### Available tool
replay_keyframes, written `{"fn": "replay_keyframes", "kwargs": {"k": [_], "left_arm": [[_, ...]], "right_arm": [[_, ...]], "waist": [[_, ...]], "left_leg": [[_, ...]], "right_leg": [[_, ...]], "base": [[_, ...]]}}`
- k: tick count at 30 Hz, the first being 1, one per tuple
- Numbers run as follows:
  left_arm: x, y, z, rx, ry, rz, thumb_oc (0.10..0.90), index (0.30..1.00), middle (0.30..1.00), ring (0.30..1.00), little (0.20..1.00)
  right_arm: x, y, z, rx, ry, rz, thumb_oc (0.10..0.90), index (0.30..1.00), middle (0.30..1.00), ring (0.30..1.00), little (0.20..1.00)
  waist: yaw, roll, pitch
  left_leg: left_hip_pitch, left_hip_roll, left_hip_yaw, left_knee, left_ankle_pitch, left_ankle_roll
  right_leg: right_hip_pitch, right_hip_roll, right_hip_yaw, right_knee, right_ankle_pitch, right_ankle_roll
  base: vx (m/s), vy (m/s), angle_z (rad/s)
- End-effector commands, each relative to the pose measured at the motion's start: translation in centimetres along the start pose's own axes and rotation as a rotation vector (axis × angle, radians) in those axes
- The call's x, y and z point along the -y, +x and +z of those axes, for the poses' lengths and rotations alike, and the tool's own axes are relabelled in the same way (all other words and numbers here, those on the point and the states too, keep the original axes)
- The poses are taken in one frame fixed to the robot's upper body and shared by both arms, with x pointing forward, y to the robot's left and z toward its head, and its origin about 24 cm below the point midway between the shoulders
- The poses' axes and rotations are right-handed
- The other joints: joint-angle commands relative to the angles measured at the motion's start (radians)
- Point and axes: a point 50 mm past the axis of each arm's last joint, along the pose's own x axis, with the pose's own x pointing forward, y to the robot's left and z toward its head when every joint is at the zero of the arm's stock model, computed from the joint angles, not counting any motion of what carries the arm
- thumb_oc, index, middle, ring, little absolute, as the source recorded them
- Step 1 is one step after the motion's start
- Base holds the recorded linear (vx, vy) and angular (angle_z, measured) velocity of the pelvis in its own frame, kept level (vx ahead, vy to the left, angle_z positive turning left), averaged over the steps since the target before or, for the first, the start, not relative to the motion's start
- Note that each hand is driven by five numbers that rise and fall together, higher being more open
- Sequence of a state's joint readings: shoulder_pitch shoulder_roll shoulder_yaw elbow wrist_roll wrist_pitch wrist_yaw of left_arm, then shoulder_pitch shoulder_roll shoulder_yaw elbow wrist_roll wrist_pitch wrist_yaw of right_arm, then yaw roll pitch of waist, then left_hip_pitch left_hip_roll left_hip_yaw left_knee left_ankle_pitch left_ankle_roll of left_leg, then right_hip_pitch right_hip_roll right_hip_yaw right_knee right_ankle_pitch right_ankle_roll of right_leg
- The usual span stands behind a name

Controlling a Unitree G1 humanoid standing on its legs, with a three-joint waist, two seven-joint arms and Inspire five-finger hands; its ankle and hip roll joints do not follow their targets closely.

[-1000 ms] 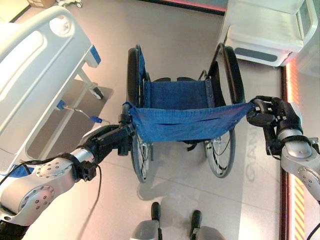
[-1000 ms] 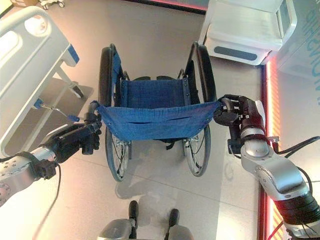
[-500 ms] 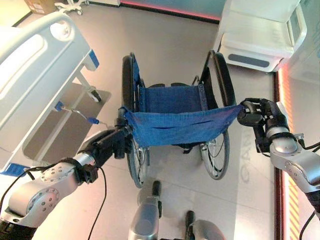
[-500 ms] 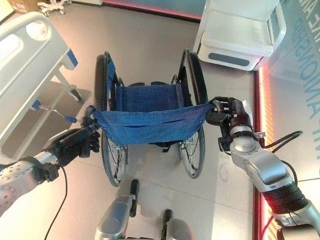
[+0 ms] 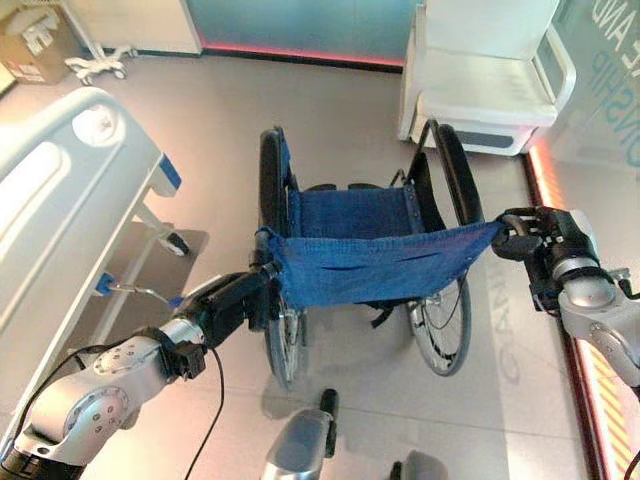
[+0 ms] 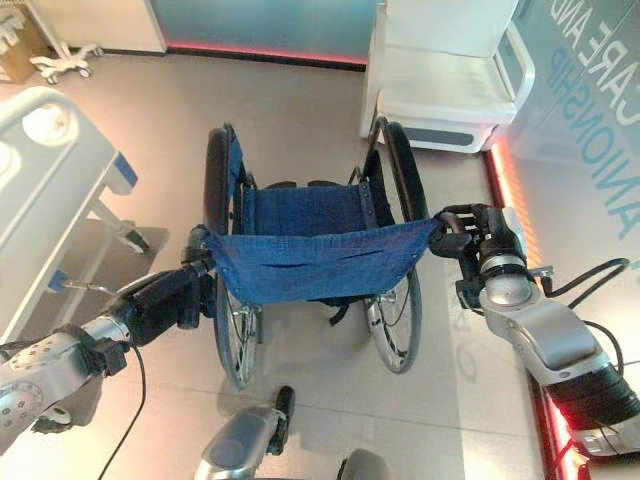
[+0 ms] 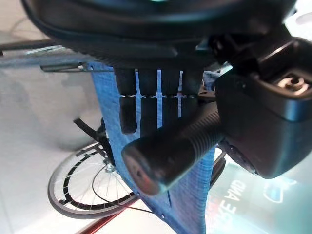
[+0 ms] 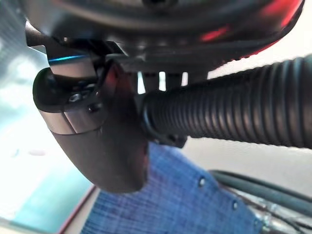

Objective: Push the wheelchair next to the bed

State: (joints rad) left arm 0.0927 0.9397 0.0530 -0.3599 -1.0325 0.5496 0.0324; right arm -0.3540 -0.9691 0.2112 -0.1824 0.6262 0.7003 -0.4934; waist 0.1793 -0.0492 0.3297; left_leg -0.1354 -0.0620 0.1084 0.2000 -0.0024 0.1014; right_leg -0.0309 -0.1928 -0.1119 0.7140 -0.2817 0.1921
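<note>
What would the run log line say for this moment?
left hand: shut on left handle | right hand: shut on right handle | wheelchair: right of bed, apart

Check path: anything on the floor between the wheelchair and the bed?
Nothing visible. Bare floor separates the wheelchair from the bed on the robot's left. Left hand and right hand grip its push handles.

Blue-fabric wheelchair upright on floor, black wheels, near white bed on its left
</note>
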Motion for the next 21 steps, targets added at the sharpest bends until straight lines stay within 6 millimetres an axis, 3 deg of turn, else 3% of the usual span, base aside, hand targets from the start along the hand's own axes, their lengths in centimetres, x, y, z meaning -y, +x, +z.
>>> {"fn": "replay_keyframes", "kwargs": {"k": [1, 2, 3, 4, 6, 7, 8, 11, 13, 15, 16, 17, 18, 19, 21], "left_arm": [[-5.3, -2.2, 6.2, 0.319, 0.089, 0.277, 0.4, 0.3, 0.3, 0.3, 0.3], [-5.2, -2.2, 6.3, 0.325, 0.091, 0.273, 0.4, 0.3, 0.3, 0.3, 0.3], [-5.1, -2.1, 6.6, 0.353, 0.092, 0.266, 0.4, 0.3, 0.3, 0.3, 0.3], [-5.0, -2.0, 6.7, 0.365, 0.09, 0.265, 0.4, 0.3, 0.3, 0.3, 0.3], [-4.9, -1.9, 6.9, 0.376, 0.083, 0.269, 0.4, 0.3, 0.3, 0.3, 0.3], [-4.9, -1.8, 6.8, 0.382, 0.076, 0.277, 0.4, 0.3, 0.3, 0.3, 0.3], [-4.9, -1.8, 6.7, 0.382, 0.075, 0.281, 0.4, 0.3, 0.3, 0.3, 0.3], [-5.2, -2.3, 6.6, 0.392, 0.076, 0.306, 0.4, 0.3, 0.3, 0.3, 0.3], [-5.2, -2.4, 6.4, 0.388, 0.088, 0.292, 0.4, 0.3, 0.3, 0.3, 0.3], [-5.1, -2.3, 6.2, 0.385, 0.083, 0.278, 0.4, 0.3, 0.3, 0.3, 0.3], [-4.9, -2.2, 5.9, 0.371, 0.072, 0.266, 0.4, 0.3, 0.3, 0.3, 0.3], [-4.7, -2.0, 5.5, 0.356, 0.073, 0.261, 0.4, 0.3, 0.3, 0.3, 0.3], [-4.6, -2.0, 5.5, 0.354, 0.074, 0.258, 0.4, 0.3, 0.3, 0.3, 0.3], [-4.3, -1.9, 5.5, 0.347, 0.077, 0.25, 0.4, 0.3, 0.3, 0.3, 0.3], [-4.0, -1.6, 5.6, 0.334, 0.071, 0.247, 0.4, 0.3, 0.3, 0.3, 0.3]], "right_arm": [[-1.0, -0.1, 3.1, 0.147, 0.026, 0.11, 0.4, 0.3, 0.3, 0.3, 0.3], [-0.9, 0.0, 3.3, 0.153, 0.029, 0.104, 0.4, 0.3, 0.3, 0.3, 0.3], [-0.5, 0.3, 3.9, 0.179, 0.033, 0.086, 0.4, 0.3, 0.3, 0.3, 0.3], [-0.2, 0.4, 4.2, 0.193, 0.031, 0.08, 0.4, 0.3, 0.3, 0.3, 0.3], [0.3, 0.4, 4.5, 0.209, 0.026, 0.08, 0.4, 0.3, 0.3, 0.3, 0.3], [0.6, 0.2, 4.9, 0.22, 0.02, 0.084, 0.4, 0.3, 0.3, 0.3, 0.3], [0.6, 0.1, 5.0, 0.222, 0.019, 0.088, 0.4, 0.3, 0.3, 0.3, 0.3], [0.8, -0.8, 5.4, 0.23, 0.013, 0.103, 0.4, 0.3, 0.3, 0.3, 0.3], [1.1, -1.0, 5.2, 0.221, 0.017, 0.098, 0.4, 0.3, 0.3, 0.3, 0.3], [1.2, -0.9, 5.2, 0.215, 0.02, 0.098, 0.4, 0.3, 0.3, 0.3, 0.3], [1.4, -0.8, 5.1, 0.202, 0.016, 0.1, 0.4, 0.3, 0.3, 0.3, 0.3], [1.6, -0.7, 5.2, 0.193, 0.01, 0.1, 0.4, 0.3, 0.3, 0.3, 0.3], [1.8, -0.7, 5.2, 0.192, 0.006, 0.098, 0.4, 0.3, 0.3, 0.3, 0.3], [2.2, -0.8, 5.5, 0.196, -0.011, 0.093, 0.4, 0.3, 0.3, 0.3, 0.3], [2.2, -0.7, 5.8, 0.194, -0.026, 0.095, 0.4, 0.3, 0.3, 0.3, 0.3]], "waist": [[0.014, 0.02, -0.098], [0.013, 0.018, -0.093], [0.01, 0.018, -0.066], [0.001, 0.018, -0.049], [-0.019, 0.016, -0.025], [-0.043, 0.009, -0.01], [-0.048, 0.009, -0.007], [-0.102, -0.003, 0.004], [-0.118, 0.006, -0.007], [-0.125, 0.006, -0.024], [-0.133, 0.021, -0.046], [-0.14, 0.023, -0.071], [-0.142, 0.022, -0.075], [-0.148, 0.015, -0.084], [-0.141, -0.005, -0.081]], "left_leg": [[-0.017, -0.039, -0.038, -0.027, 0.006, -0.058], [-0.023, -0.042, -0.044, -0.006, -0.003, -0.064], [-0.044, -0.044, -0.064, 0.065, -0.012, -0.085], [-0.053, -0.047, -0.076, 0.102, -0.01, -0.096], [-0.055, -0.053, -0.083, 0.137, -0.015, -0.11], [-0.034, -0.063, -0.083, 0.16, -0.062, -0.108], [-0.026, -0.062, -0.083, 0.164, -0.077, -0.106], [0.09, -0.061, -0.096, 0.182, -0.237, -0.081], [0.167, -0.045, -0.129, 0.183, -0.264, -0.071], [0.189, -0.041, -0.143, 0.213, -0.231, -0.074], [0.217, -0.022, -0.157, 0.271, -0.17, -0.099], [0.238, -0.009, -0.177, 0.289, -0.074, -0.134], [0.233, -0.004, -0.179, 0.321, -0.037, -0.146], [0.191, 0.006, -0.175, 0.459, 0.065, -0.18], [0.077, -0.018, -0.153, 0.698, 0.122, -0.195]], "right_leg": [[0.086, 0.146, -0.101, -0.237, 0.191, -0.074], [0.085, 0.143, -0.112, -0.304, 0.174, -0.087], [0.072, 0.134, -0.118, -0.467, 0.148, -0.12], [0.063, 0.131, -0.107, -0.529, 0.175, -0.121], [0.038, 0.118, -0.076, -0.596, 0.235, -0.108], [0.003, 0.087, -0.042, -0.665, 0.315, -0.079], [-0.006, 0.08, -0.036, -0.673, 0.331, -0.071], [-0.163, 0.016, 0.008, -0.749, 0.448, -0.011], [-0.197, 0.041, 0.012, -0.719, 0.441, -0.014], [-0.177, 0.068, 0.016, -0.705, 0.423, -0.028], [-0.163, 0.104, 0.015, -0.679, 0.399, -0.053], [-0.152, 0.121, 0.014, -0.66, 0.389, -0.073], [-0.143, 0.127, 0.013, -0.652, 0.384, -0.083], [-0.11, 0.134, 0.001, -0.637, 0.369, -0.116], [-0.058, 0.135, -0.014, -0.618, 0.331, -0.158]], "base": [[0.22, -0.041, -0.07], [0.22, -0.111, -0.1], [0.25, -0.133, -0.22], [0.26, -0.132, -0.19], [0.25, -0.088, 0.05], [0.3, -0.095, 0.41], [0.37, -0.134, 0.75], [0.57, -0.233, 0.69], [0.71, -0.28, 0.62], [0.58, -0.227, 0.7], [0.51, -0.174, 0.59], [0.43, -0.148, 0.57], [0.37, -0.18, 0.99], [0.38, -0.236, 1.06], [0.49, -0.319, 0.98]]}}
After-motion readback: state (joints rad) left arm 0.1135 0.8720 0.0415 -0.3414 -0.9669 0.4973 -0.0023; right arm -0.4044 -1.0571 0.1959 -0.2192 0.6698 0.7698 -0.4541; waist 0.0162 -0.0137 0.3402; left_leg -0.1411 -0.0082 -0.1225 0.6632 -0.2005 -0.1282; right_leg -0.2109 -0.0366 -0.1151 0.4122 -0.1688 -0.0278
